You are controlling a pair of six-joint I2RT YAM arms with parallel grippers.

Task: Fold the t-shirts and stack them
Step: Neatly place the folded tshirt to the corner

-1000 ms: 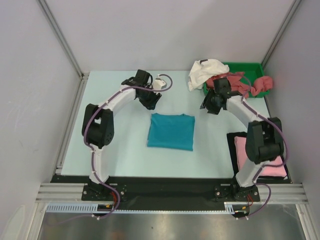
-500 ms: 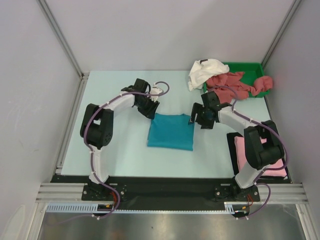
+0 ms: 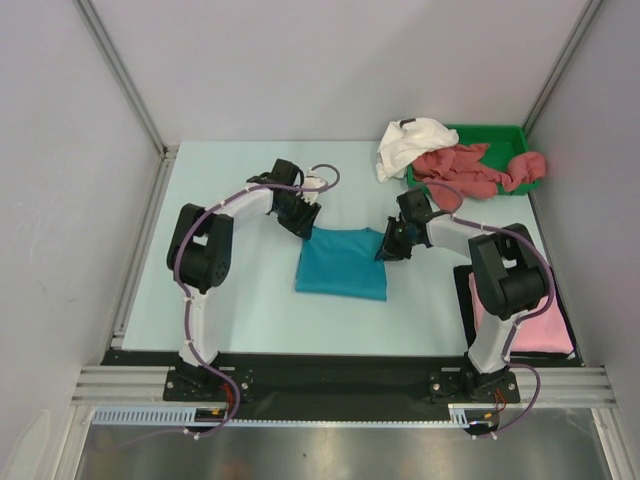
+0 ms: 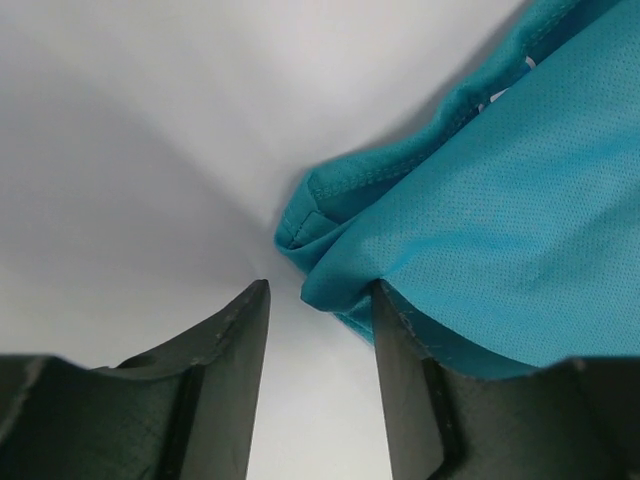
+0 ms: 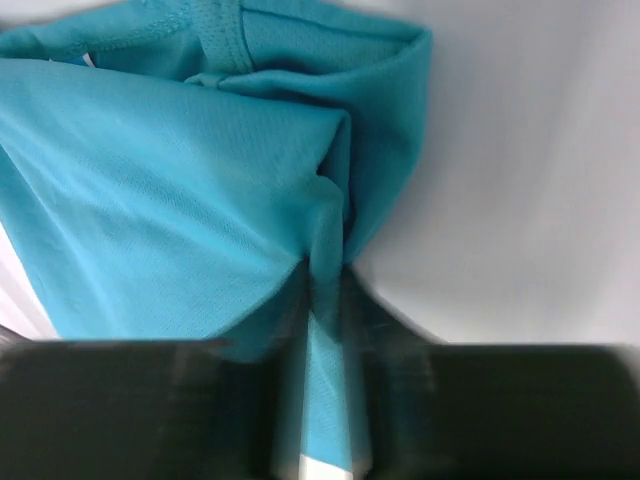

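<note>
left gripper (image 4: 318, 300): spread at the far-left corner of the teal t-shirt (image 4: 480, 200).
teal t-shirt: folded, lying at the middle of the table (image 3: 240, 300).
right gripper (image 5: 325, 290): pinching the far-right corner.
step: likely gripping the far-right corner.
next: the left gripper backs away open, while the right alone pulls the shirt to the right.

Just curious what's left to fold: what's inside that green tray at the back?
Crumpled red shirts fill the tray, spilling over its right end. A white shirt hangs over its left corner. Whatever lies beneath them is covered.
</note>
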